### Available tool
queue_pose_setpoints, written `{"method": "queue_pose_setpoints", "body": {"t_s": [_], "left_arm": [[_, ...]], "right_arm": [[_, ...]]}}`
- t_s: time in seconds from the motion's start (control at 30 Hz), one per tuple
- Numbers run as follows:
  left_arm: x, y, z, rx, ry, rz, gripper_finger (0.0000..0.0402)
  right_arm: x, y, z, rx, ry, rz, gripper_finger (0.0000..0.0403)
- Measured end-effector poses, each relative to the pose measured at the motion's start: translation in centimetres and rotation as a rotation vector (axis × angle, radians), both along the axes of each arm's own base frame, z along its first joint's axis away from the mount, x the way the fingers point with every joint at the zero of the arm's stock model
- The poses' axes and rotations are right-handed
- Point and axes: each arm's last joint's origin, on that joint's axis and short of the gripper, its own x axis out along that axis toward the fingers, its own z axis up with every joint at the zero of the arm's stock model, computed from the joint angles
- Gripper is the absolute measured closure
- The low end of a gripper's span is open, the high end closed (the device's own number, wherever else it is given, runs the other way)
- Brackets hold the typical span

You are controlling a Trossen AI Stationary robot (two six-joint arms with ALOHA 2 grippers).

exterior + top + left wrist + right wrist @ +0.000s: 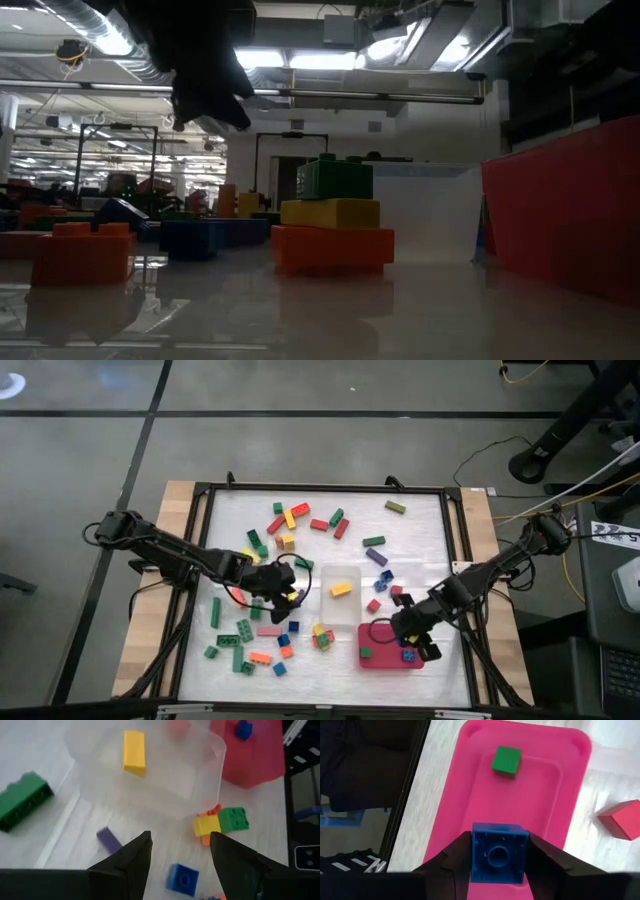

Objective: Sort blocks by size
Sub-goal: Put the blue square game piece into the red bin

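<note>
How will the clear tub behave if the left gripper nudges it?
The clear tub looks thin-walled and holds only one yellow brick, so it is probably light and would slide on the smooth table rather than resist. Its walls may flex if squeezed. It sits low and wide, so tipping seems unlikely. The left gripper is open, with nothing between its fingers.

We see open floor in red tray (380, 658) round green block (366, 652), clear tub (340, 592) w/ one yellow brick near its middle
</note>
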Motion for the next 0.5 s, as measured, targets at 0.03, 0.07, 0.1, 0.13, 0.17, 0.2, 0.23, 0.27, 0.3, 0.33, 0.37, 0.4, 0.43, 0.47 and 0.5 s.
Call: {"method": "queue_pose_setpoints", "body": {"t_s": [0.03,0.07,0.1,0.13,0.17,0.2,0.23,0.27,0.3,0.33,0.37,0.4,0.43,0.47,0.5], "left_arm": [[-0.1,-0.2,-0.1,0.001,0.001,0.018,0.0214],[-0.2,-0.3,-0.2,0.009,0.001,0.033,0.0214],[-0.3,-0.4,-0.3,0.015,0.0,0.052,0.0214],[-0.3,-0.5,-0.4,0.024,-0.001,0.068,0.0214],[-0.4,-0.6,-0.5,0.028,0.001,0.082,0.0214],[-0.6,-0.7,-0.7,0.033,0.006,0.093,0.0214],[-0.6,-0.8,-0.8,0.037,0.007,0.105,0.0214],[-0.7,-0.8,-1.0,0.038,0.008,0.12,0.0214],[-0.9,-0.9,-1.1,0.046,0.012,0.131,0.0214],[-1.0,-0.9,-1.3,0.055,0.013,0.14,0.0214],[-1.0,-0.9,-1.4,0.065,0.015,0.145,0.0214],[-1.1,-0.9,-1.5,0.073,0.016,0.15,0.0214],[-1.1,-0.9,-1.7,0.081,0.021,0.154,0.0214],[-1.0,-0.9,-1.8,0.085,0.022,0.157,0.0214],[-0.9,-1.0,-2.1,0.09,0.029,0.158,0.0214]], "right_arm": [[-0.1,0.2,0.0,-0.008,-0.005,0.003,0.0251],[-0.2,0.3,0.0,-0.02,-0.013,0.002,0.0251],[-0.2,0.4,0.0,-0.033,-0.021,-0.006,0.0251],[-0.3,0.4,0.0,-0.041,-0.025,-0.018,0.0251],[-0.3,0.4,0.0,-0.048,-0.029,-0.032,0.0251],[-0.3,0.4,0.0,-0.05,-0.029,-0.041,0.0251],[-0.2,0.4,0.0,-0.048,-0.027,-0.05,0.0251],[-0.2,0.4,0.0,-0.046,-0.024,-0.057,0.0251],[-0.2,0.4,0.0,-0.043,-0.021,-0.062,0.0251],[-0.2,0.4,0.0,-0.043,-0.021,-0.064,0.0251],[-0.2,0.4,0.0,-0.042,-0.02,-0.064,0.0251],[-0.2,0.4,0.0,-0.042,-0.02,-0.064,0.0251],[-0.2,0.4,0.0,-0.042,-0.02,-0.064,0.0251],[-0.2,0.4,0.0,-0.042,-0.02,-0.064,0.0251],[-0.2,0.4,0.0,-0.043,-0.02,-0.065,0.0251]]}}
